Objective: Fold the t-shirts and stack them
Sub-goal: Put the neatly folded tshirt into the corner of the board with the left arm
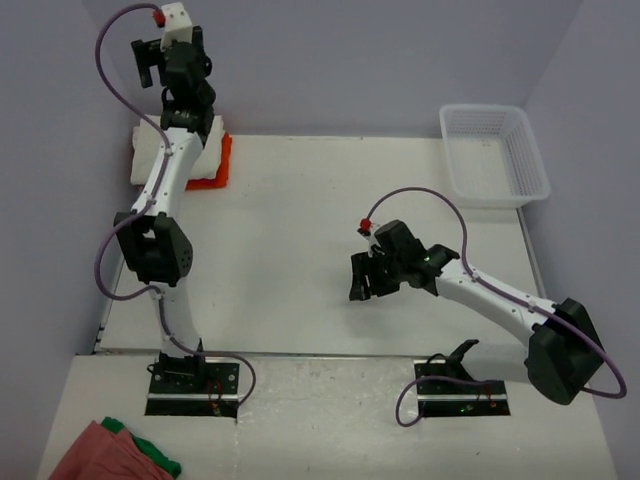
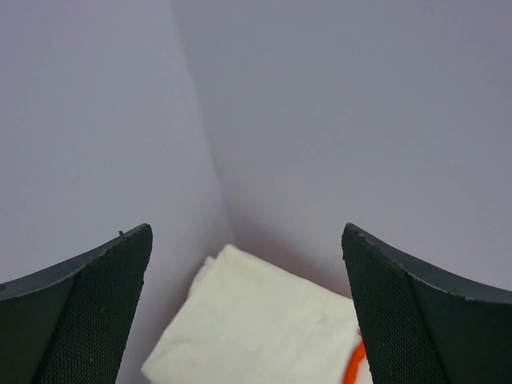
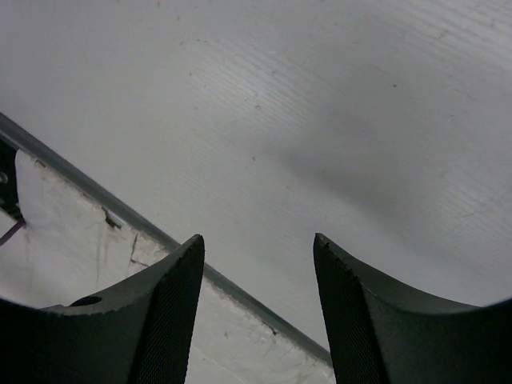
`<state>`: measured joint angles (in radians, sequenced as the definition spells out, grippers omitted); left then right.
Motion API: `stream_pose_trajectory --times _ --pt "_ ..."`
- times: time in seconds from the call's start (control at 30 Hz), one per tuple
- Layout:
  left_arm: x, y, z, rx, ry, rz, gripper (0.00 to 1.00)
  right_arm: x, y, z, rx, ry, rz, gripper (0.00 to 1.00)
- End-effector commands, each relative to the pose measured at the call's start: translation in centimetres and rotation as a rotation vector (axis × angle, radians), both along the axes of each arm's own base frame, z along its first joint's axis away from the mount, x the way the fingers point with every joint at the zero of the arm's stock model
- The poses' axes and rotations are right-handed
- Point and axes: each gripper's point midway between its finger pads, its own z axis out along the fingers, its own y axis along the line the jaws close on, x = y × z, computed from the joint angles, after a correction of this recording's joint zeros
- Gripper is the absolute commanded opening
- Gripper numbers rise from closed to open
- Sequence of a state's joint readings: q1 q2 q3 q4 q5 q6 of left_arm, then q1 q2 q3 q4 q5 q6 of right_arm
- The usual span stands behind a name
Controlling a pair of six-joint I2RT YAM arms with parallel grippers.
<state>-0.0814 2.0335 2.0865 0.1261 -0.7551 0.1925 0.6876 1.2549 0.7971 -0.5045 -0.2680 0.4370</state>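
A folded stack of t-shirts sits in the table's back left corner. The cream-white shirt (image 1: pixel 146 160) is on top and the orange shirt (image 1: pixel 222 165) pokes out on the right; my left arm covers the stack's middle. The magenta-red shirt does not clearly show. In the left wrist view the cream-white shirt (image 2: pixel 256 320) lies flat below, with an orange sliver (image 2: pixel 354 364) at its right edge. My left gripper (image 1: pixel 148 65) (image 2: pixel 244 232) is open and empty, raised above the stack by the wall corner. My right gripper (image 1: pixel 362 282) (image 3: pixel 258 240) is open and empty, low over bare table near the front edge.
A white mesh basket (image 1: pixel 533 160) stands at the back right corner. Salmon-pink and green cloths (image 1: pixel 110 452) lie on the near ledge at the bottom left. Purple walls close the back and sides. The table's front edge strip (image 3: pixel 120 210) runs just below my right gripper.
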Motion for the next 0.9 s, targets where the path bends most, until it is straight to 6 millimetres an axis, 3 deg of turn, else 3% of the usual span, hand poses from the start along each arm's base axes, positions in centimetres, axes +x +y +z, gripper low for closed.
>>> stream_pose_trajectory --times 0.0,0.03,0.07,0.13,0.17,0.2,0.27,0.33,0.37,0.43,0.47,0.5,0.53,0.57,0.6,0.63,0.67,0.7,0.77,0.87 --pt "0.1 -5.3 0.1 -0.045 0.088 -0.201 1.00 2.8 -1.7 1.7 -0.090 -0.140 -0.099 0.58" --pt "-0.2 -6.8 0.4 -0.078 0.085 -0.267 1.00 3.5 -2.2 2.3 -0.130 -0.160 -0.109 0.58" --pt "0.0 -9.7 -1.1 -0.159 0.116 -0.406 1.00 4.1 -2.5 2.8 -0.152 -0.185 -0.121 0.58" --pt "-1.6 -12.0 -0.6 -0.252 0.119 -0.533 1.00 6.5 -3.6 4.5 -0.208 -0.285 -0.204 0.58" --pt "-2.1 -14.3 -3.1 -0.354 0.164 -0.633 1.00 7.2 -3.8 5.6 -0.204 -0.331 -0.232 0.59" --pt "-4.0 -15.3 -1.3 -0.383 0.133 -0.701 1.00 7.8 -3.9 6.5 -0.194 -0.365 -0.251 0.60" --pt "-6.1 -17.6 -1.7 -0.437 0.148 -0.777 1.00 8.8 -3.3 8.2 -0.140 -0.441 -0.254 0.60" --pt "-8.7 -18.9 -3.7 -0.450 0.205 -0.816 1.00 9.4 -2.6 9.5 -0.081 -0.503 -0.250 0.61" --pt "-10.8 -19.8 -5.1 -0.456 0.248 -0.813 1.00 9.8 -2.8 10.3 -0.070 -0.537 -0.272 0.62" --pt "-12.9 -20.9 -6.8 -0.447 0.290 -0.821 1.00 10.7 -3.6 11.9 -0.074 -0.580 -0.348 0.63" --pt "-14.5 -22.1 -9.8 -0.452 0.358 -0.816 1.00 11.2 -4.6 12.7 -0.095 -0.613 -0.399 0.64" --pt "-16.0 -22.4 -9.2 -0.455 0.348 -0.833 1.00 11.8 -5.1 14.0 -0.080 -0.670 -0.440 0.81" --pt "-17.1 -23.0 -10.0 -0.461 0.368 -0.847 1.00 12.2 -5.5 14.8 -0.087 -0.701 -0.449 0.94" --pt "-18.7 -24.4 -12.0 -0.468 0.420 -0.878 1.00 12.6 -5.9 15.4 -0.099 -0.732 -0.449 0.99" --pt "-20.1 -24.6 -11.3 -0.470 0.403 -0.896 1.00 13.1 -5.7 16.8 -0.097 -0.764 -0.447 0.99" --pt "-21.0 -24.9 -11.7 -0.475 0.410 -0.900 1.00 13.4 -5.7 17.4 -0.121 -0.793 -0.412 0.99" --pt "-22.2 -25.4 -13.3 -0.466 0.444 -0.903 1.00 13.7 -5.9 17.9 -0.133 -0.800 -0.423 0.99" --pt "-23.0 -25.1 -12.8 -0.459 0.425 -0.904 1.00 14.2 -6.8 19.6 -0.150 -0.817 -0.478 0.99" --pt "-23.8 -24.1 -14.3 -0.441 0.448 -0.860 1.00 14.8 -7.2 19.7 -0.123 -0.773 -0.465 0.99" --pt "-24.9 -22.4 -14.9 -0.418 0.447 -0.807 1.00 15.2 -8.6 20.3 -0.100 -0.715 -0.510 0.99"
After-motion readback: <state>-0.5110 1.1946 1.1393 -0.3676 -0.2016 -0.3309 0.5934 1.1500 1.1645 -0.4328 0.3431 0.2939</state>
